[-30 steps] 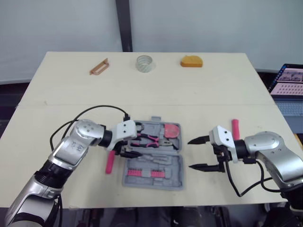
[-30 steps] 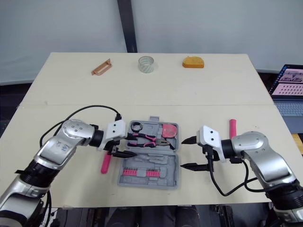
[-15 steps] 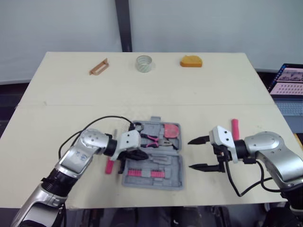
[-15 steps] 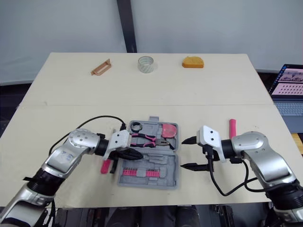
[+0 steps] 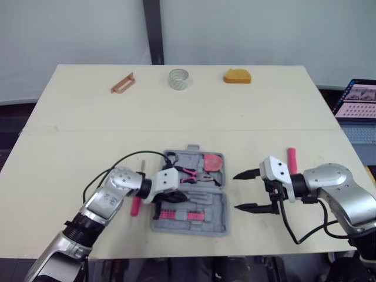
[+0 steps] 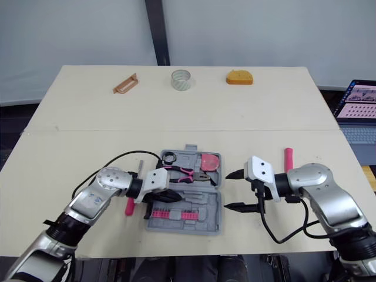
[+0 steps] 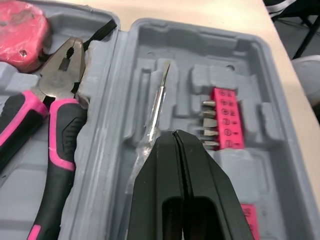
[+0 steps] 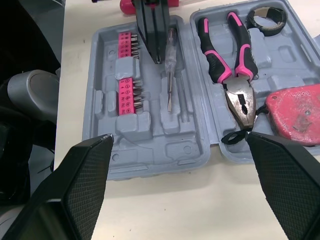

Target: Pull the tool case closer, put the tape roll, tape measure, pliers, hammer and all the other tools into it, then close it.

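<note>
The grey tool case (image 5: 210, 207) lies open near the table's front. It holds pink-handled pliers (image 5: 188, 172), a red tape measure (image 5: 212, 161), a small black roll (image 5: 171, 157), pink bit strips (image 7: 222, 117) and a clear-handled screwdriver (image 7: 157, 107). My left gripper (image 5: 173, 198) is shut over the case's near half with nothing between its fingers; the screwdriver lies just beside them. My right gripper (image 5: 236, 191) is open just right of the case, holding nothing. A pink-handled tool (image 5: 136, 205) lies on the table left of the case, partly behind my left arm.
Another pink-handled tool (image 5: 291, 160) lies right of the case, behind my right wrist. Along the far edge of the table lie a brown tool (image 5: 122, 83), a clear tape roll (image 5: 179, 78) and an orange bread-shaped block (image 5: 237, 76). A laptop (image 5: 355, 103) sits off the right side.
My left gripper has shut and slid right, from the case's left edge to over its near half. The right arm has stayed still.
</note>
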Robot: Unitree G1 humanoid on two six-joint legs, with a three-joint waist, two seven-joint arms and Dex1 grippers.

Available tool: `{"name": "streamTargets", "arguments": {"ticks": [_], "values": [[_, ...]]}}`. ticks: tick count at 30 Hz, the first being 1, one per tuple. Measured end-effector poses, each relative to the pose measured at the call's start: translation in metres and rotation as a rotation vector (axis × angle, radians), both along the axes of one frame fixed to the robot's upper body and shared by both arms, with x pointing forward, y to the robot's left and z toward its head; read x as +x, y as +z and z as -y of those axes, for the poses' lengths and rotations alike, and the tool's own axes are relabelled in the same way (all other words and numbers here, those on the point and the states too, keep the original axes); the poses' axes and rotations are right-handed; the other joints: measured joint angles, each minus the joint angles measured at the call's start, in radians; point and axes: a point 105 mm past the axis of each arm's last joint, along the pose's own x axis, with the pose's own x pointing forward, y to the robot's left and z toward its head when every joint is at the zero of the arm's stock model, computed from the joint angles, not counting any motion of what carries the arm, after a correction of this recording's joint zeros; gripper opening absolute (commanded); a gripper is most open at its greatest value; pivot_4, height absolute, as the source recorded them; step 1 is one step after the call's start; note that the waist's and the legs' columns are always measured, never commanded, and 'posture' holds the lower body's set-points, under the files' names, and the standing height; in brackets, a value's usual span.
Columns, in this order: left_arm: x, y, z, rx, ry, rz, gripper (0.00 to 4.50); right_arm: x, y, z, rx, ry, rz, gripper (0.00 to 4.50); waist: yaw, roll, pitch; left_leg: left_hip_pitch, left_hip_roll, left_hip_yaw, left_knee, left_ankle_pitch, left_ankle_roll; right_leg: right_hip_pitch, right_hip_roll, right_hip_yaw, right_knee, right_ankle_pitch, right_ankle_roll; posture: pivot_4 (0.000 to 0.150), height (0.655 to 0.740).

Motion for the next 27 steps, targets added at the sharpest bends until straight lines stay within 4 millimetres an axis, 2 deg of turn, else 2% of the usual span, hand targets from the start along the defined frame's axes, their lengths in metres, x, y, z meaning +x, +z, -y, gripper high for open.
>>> {"name": "streamTargets", "arguments": {"ticks": [12, 23, 27], "values": [[0.002, -0.004, -0.002, 0.001, 0.006, 0.0, 0.04, 0.0, 0.0, 0.0, 0.0, 0.0, -0.001, 4.5, 0.001, 0.0, 0.0, 0.0, 0.0, 0.0, 0.0, 0.0, 0.0, 0.0, 0.0, 0.0, 0.0, 0.0, 0.0, 0.15, 0.74], [0.006, 0.013, 0.002, -0.068, 0.023, 0.002, 0.04, 0.0, 0.0, 0.0, 0.0, 0.0, 0.0, 4.5, 0.001, 0.0, 0.0, 0.0, 0.0, 0.0, 0.0, 0.0, 0.0, 0.0, 0.0, 0.0, 0.0, 0.0, 0.0, 0.15, 0.74], [0.01, 0.008, 0.0, -0.055, 0.043, 0.004, 0.04, 0.001, 0.002, -0.001, 0.0, 0.002, 0.008, 4.5, 0.0, 0.0, 0.0, 0.0, 0.0, 0.0, 0.0, 0.0, 0.0, 0.0, 0.0, 0.0, 0.0, 0.0, 0.0, 0.15, 0.74]]}}
